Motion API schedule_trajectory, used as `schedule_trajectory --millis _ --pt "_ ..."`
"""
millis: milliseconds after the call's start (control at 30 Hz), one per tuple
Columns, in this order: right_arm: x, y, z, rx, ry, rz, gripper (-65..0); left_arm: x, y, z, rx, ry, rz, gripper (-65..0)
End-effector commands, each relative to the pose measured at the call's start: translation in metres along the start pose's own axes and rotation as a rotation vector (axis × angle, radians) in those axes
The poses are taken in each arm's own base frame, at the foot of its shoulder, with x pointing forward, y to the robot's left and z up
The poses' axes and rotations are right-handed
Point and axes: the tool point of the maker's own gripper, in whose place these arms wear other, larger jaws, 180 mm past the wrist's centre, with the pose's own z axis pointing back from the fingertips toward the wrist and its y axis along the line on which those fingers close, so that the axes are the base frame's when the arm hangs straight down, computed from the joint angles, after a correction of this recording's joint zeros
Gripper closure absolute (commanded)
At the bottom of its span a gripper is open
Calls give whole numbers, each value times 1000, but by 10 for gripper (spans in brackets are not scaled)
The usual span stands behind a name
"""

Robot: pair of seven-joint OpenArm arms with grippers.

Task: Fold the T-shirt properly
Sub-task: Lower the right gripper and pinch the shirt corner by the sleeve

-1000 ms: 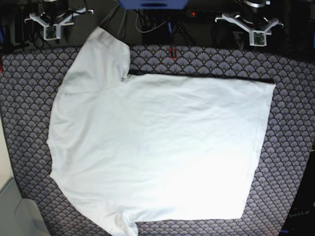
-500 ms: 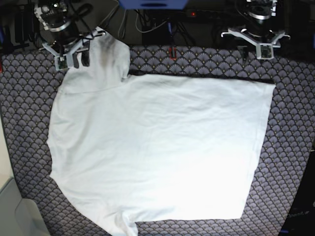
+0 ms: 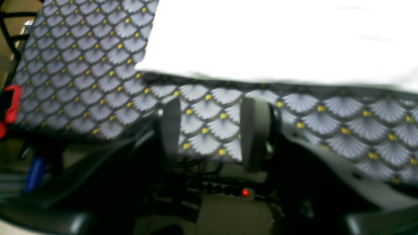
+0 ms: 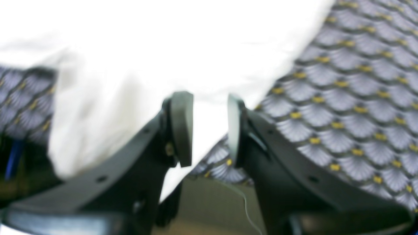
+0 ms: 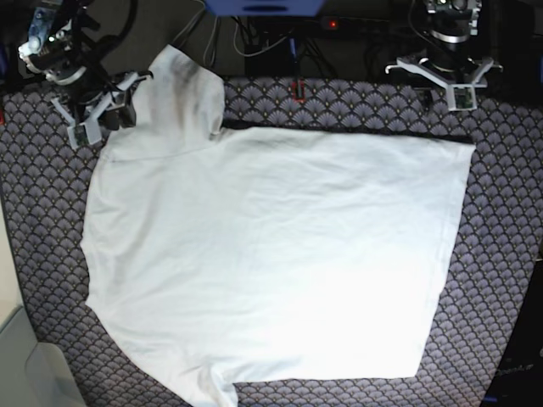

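The T-shirt [image 5: 271,254] lies spread flat and face-down-or-up (which one cannot be told) across most of the worktop [image 5: 509,212], its hem edge toward the base view's right and one sleeve [image 5: 174,102] reaching up toward the far left corner, the other sleeve at the near edge. A fan-patterned grey cloth with yellow dots [image 3: 81,65] covers the worktop under it. The right gripper [image 5: 95,114] hangs at the far left, just beside the upper sleeve's outer edge; in its wrist view the jaws stand spread with a gap between the pads [image 4: 181,127], the white sleeve [image 4: 130,65] lying just beyond and partly behind them, nothing pinched. The left gripper [image 5: 447,85] sits at the far right, above the patterned cloth and apart from the shirt's far hem corner [image 3: 143,67]; its jaws are also spread and empty, with patterned cloth visible between them. Behind the worktop's far edge run cables and a power strip with a red light [image 3: 245,193].
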Motion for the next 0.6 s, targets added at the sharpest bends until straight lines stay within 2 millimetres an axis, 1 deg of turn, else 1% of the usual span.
schedule_trajectory --millis 0,67,167,233,333,433,533,567 --pt "8 -1 3 6 -26 13 -194 10 4 3 9 -38 -8 -293" --pt "1 2 1 31 6 3 -194 10 5 3 13 -37 -9 -293" --pt "-3 4 -4 65 15 -29 -196 10 5 3 13 -38 -9 -294" --pt "-11 5 -8 82 28 -56 -210 10 7 3 18 -38 -8 -294" --pt "-20 5 -13 91 47 -83 -253 10 9 3 24 -38 -8 -294" --pt "-22 5 -13 94 52 -84 -284 10 9 3 24 -36 -8 -294" --pt "-22 7 -13 110 49 -63 -286 10 9 3 24 -36 -8 -294" --pt "-23 5 -12 102 48 -69 -286 10 9 3 24 -36 -8 -294"
